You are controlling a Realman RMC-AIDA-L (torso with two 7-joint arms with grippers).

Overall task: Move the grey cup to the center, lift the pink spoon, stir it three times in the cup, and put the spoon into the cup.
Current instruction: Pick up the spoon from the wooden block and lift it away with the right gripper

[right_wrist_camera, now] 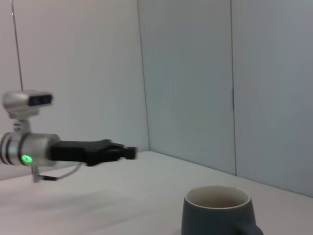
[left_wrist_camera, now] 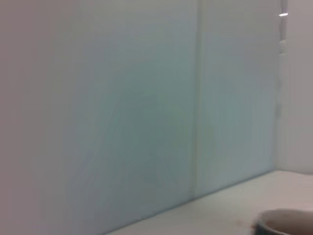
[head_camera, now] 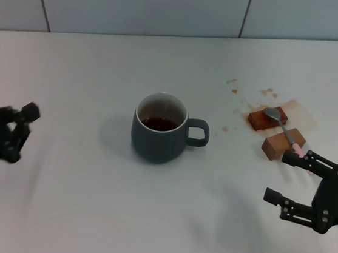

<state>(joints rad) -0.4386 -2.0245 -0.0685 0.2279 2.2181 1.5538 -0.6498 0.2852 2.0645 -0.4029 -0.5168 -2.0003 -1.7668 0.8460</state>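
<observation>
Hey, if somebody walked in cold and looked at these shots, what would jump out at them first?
Probably the grey cup of dark liquid standing mid-table, handle toward the robot's right. Next, the brown spill at the right, where the pink spoon lies across two wooden blocks. The right hand hovers open just in front of the spoon's handle, while the left hand moves at the left edge.

Black skeletal pincers (head_camera: 290,178); silver wrist (right_wrist_camera: 19,147), green light.
</observation>
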